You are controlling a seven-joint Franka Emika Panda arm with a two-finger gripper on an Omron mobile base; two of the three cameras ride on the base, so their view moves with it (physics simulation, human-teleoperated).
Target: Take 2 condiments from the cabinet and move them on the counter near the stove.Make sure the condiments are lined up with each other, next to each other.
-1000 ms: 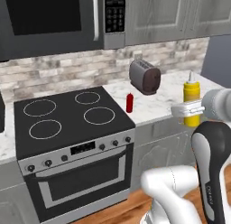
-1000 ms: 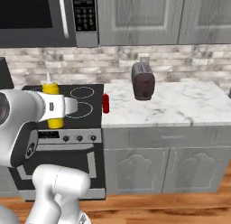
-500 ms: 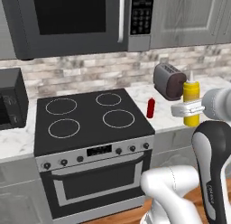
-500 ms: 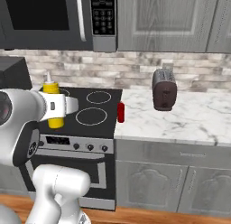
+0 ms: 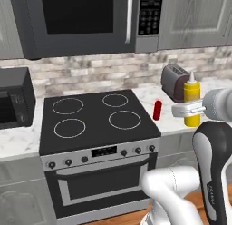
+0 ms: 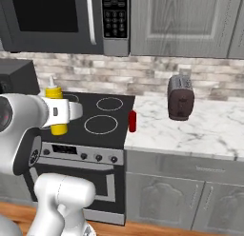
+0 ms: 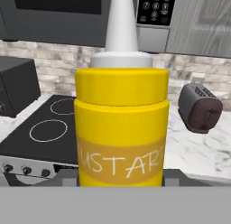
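One condiment, the red bottle (image 5: 157, 110), stands on the tabletop (image 6: 209, 130) beside the stove (image 5: 93, 119), so the yellow bottle (image 5: 191, 104), upright in the air with the jaws clamped on it, should go down just beside it, kept vertical and level with it.

You're in a home kitchen: black stove (image 5: 97, 122) with knobs and oven door, microwave (image 5: 81, 20) mounted above it, brick backsplash (image 6: 143, 78), marble counter (image 6: 200, 132), toaster (image 6: 180, 97), grey cabinets (image 6: 183, 21).
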